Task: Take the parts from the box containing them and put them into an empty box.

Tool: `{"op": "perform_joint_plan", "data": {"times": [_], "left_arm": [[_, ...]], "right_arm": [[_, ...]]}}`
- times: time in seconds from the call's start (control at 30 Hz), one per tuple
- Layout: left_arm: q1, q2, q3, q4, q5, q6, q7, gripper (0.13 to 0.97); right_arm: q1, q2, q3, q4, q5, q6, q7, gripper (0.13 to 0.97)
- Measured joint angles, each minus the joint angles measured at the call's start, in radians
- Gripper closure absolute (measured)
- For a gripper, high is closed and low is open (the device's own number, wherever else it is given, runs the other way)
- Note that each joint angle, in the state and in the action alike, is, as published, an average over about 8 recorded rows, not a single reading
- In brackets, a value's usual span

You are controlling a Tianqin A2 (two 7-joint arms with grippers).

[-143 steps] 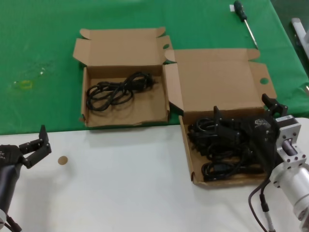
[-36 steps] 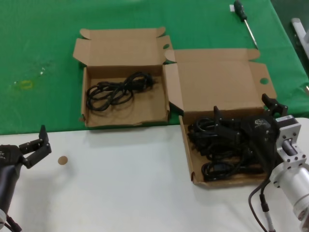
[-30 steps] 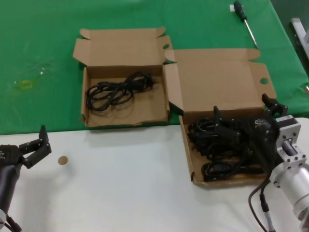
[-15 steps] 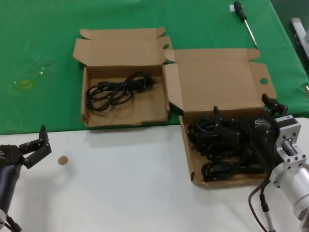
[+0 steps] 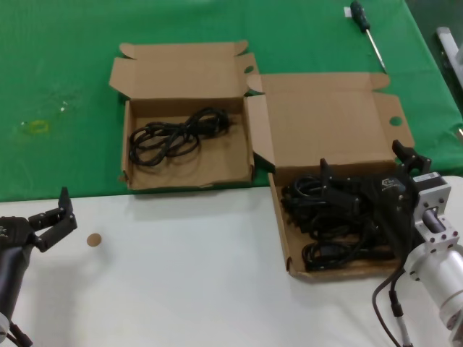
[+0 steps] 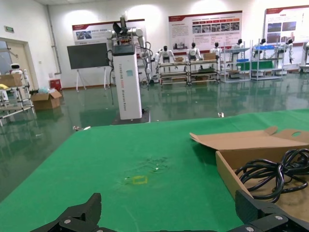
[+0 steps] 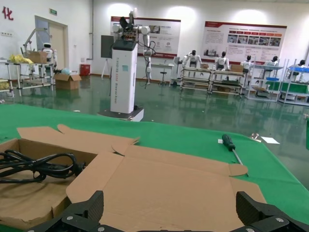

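The larger box containing the parts [image 5: 283, 233] lies at the right with its wide lid [image 5: 325, 123] folded back. A tangle of black cables [image 5: 327, 225] fills it. My right gripper [image 5: 363, 162] hovers open just above those cables, holding nothing, and faces the lid [image 7: 178, 193]. The smaller box [image 5: 189, 177] sits to the left on the green cloth and holds one coiled black cable [image 5: 173, 134]. My left gripper [image 5: 52, 215] is parked open over the white table at the near left, and looks across at that box [image 6: 228, 170].
A screwdriver [image 5: 366, 26] lies on the green cloth at the back right. A small brown disc [image 5: 93, 239] rests on the white table near my left gripper. A yellow mark [image 5: 35, 126] shows on the cloth at the far left.
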Motion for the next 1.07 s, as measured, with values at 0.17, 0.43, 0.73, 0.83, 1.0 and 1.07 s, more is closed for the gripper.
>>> {"op": "perform_joint_plan", "data": {"times": [0.17, 0.43, 0.73, 0.83, 1.0, 1.07], "left_arm": [[0.0, 0.0, 0.0, 0.0, 0.0, 0.0, 0.0, 0.132], [0.0, 0.0, 0.0, 0.0, 0.0, 0.0, 0.0, 0.132], [0.0, 0.0, 0.0, 0.0, 0.0, 0.0, 0.0, 0.132], [0.0, 0.0, 0.0, 0.0, 0.0, 0.0, 0.0, 0.132], [0.0, 0.0, 0.0, 0.0, 0.0, 0.0, 0.0, 0.132], [0.0, 0.0, 0.0, 0.0, 0.0, 0.0, 0.0, 0.132]], "right_arm": [[0.0, 0.0, 0.0, 0.0, 0.0, 0.0, 0.0, 0.129], [0.0, 0.0, 0.0, 0.0, 0.0, 0.0, 0.0, 0.129], [0.0, 0.0, 0.0, 0.0, 0.0, 0.0, 0.0, 0.129], [0.0, 0.0, 0.0, 0.0, 0.0, 0.0, 0.0, 0.129], [0.0, 0.0, 0.0, 0.0, 0.0, 0.0, 0.0, 0.129], [0.0, 0.0, 0.0, 0.0, 0.0, 0.0, 0.0, 0.129]]}}
